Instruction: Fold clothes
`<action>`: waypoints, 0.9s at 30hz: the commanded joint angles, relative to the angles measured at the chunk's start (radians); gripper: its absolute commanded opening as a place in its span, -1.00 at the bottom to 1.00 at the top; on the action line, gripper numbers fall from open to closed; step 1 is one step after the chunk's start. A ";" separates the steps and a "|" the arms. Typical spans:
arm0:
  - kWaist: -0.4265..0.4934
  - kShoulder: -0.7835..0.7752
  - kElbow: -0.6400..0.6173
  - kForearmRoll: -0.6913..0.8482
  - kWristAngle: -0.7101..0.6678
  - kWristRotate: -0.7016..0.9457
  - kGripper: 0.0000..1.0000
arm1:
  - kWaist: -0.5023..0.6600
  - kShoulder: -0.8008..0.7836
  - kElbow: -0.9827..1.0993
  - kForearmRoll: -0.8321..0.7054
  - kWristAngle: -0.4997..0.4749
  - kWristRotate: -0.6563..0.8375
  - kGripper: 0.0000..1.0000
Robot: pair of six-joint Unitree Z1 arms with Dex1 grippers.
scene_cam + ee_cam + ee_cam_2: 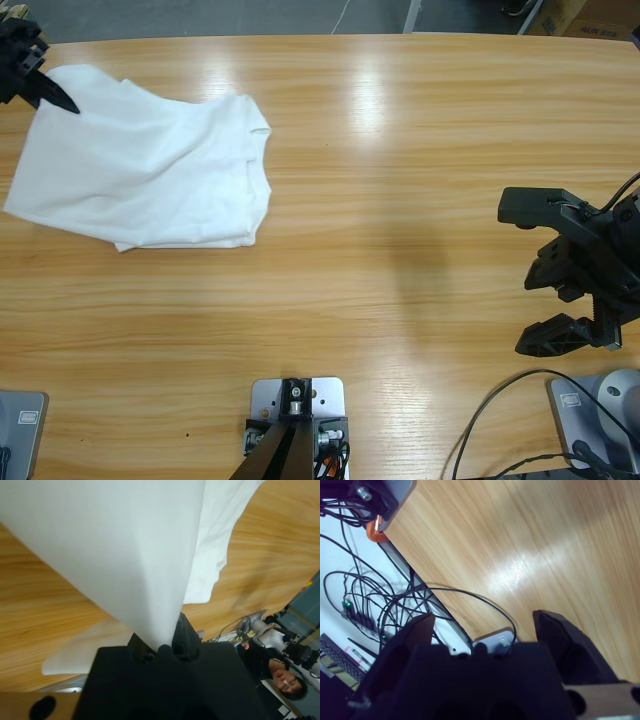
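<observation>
The white T-shirt (150, 170) lies crumpled on the far left part of the wooden bench (400, 150), partly doubled over itself, with a sleeve or neck edge bulging toward the middle of the bench. Its far left corner is lifted off the wood and pinched by the left tool (50, 95), which comes in from the upper left corner of the high view. In the left wrist view the cloth (125, 555) hangs from between the two black jaws, which are clenched on a narrow fold of it, and it spreads wide away from them over the bench.

The right tool (560, 285) is well apart from the shirt, at the right edge of the bench on the near side. Its jaws stand wide apart with nothing between them; the right wrist view looks along them at the bench edge and a tangle of black cables (375, 600) beyond it.
</observation>
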 commanded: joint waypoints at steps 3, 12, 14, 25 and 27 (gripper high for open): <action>0.044 0.048 0.025 0.013 0.018 0.043 -1.00 | -0.016 0.031 0.032 -0.005 0.025 -0.015 0.61; -0.122 0.136 -0.160 0.049 0.013 -0.049 -1.00 | -0.016 0.036 0.032 -0.005 0.027 -0.015 0.61; -0.159 0.166 -0.187 0.052 0.010 -0.068 -1.00 | -0.016 0.034 0.032 -0.005 0.027 -0.015 0.61; -0.342 0.307 -0.213 0.065 0.010 -0.101 -1.00 | -0.016 0.026 0.034 -0.005 0.034 -0.019 0.61; -0.371 0.325 -0.226 0.065 0.009 -0.113 -1.00 | -0.016 0.025 0.034 -0.005 0.034 -0.019 0.61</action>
